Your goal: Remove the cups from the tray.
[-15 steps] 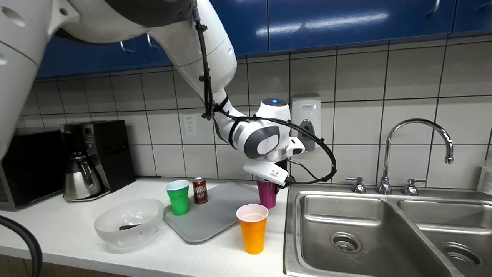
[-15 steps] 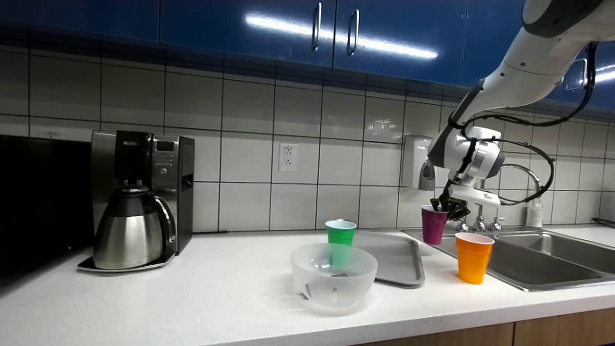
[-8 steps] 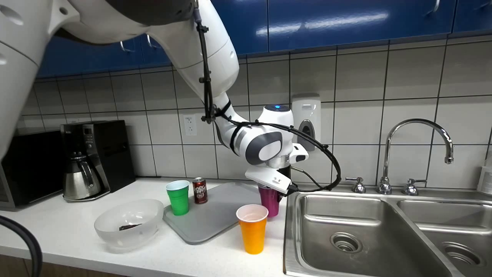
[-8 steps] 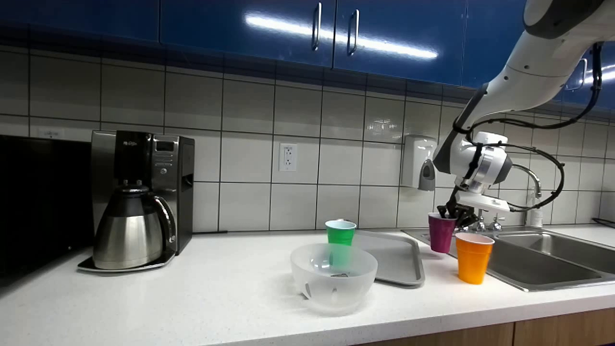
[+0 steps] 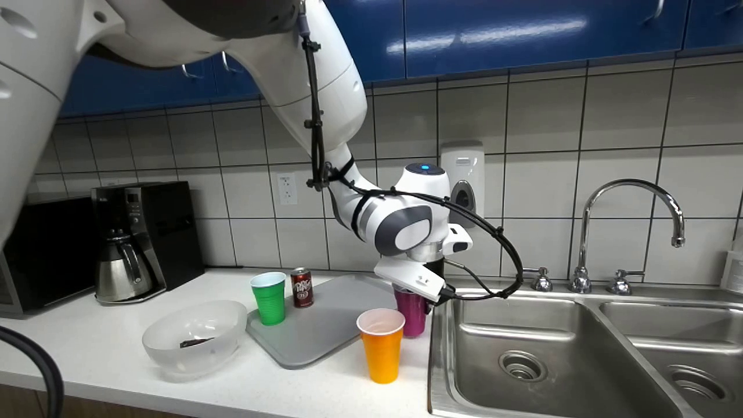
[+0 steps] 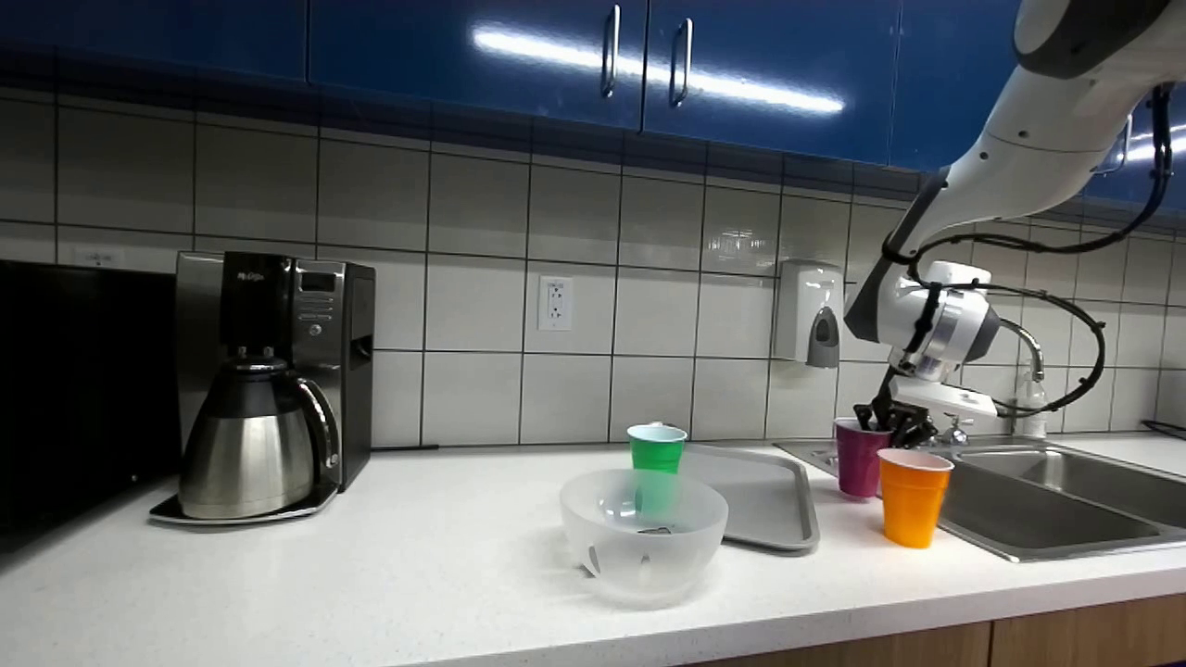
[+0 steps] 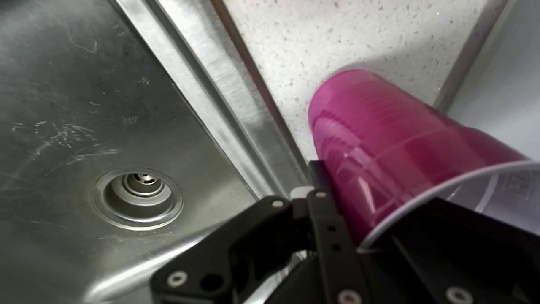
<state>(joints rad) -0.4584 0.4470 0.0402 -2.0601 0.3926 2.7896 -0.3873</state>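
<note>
The purple cup (image 5: 412, 313) is upright over the counter strip between tray and sink, behind the orange cup. It also shows in an exterior view (image 6: 860, 461) and in the wrist view (image 7: 379, 135). My gripper (image 6: 887, 422) is starting to open on its wall at the rim; in the wrist view (image 7: 358, 219) one finger is outside, the other inside the cup. Its base is close to the counter; I cannot tell if it touches. The orange cup (image 5: 383, 351) stands on the counter in front of the tray (image 5: 325, 334). The green cup (image 5: 270, 302) stands on the tray's left part.
A soda can (image 5: 302, 288) stands on the tray behind the green cup. A frosted bowl (image 5: 197, 348) with a dark item in it stands left of the tray. The steel sink (image 5: 441, 371) edge lies just right of the purple cup. A soap dispenser (image 5: 462, 180) hangs behind.
My gripper has moved down and to the right in both exterior views, carrying the purple cup lower toward the counter. The orange cup, green cup, can and tray have not moved.
</note>
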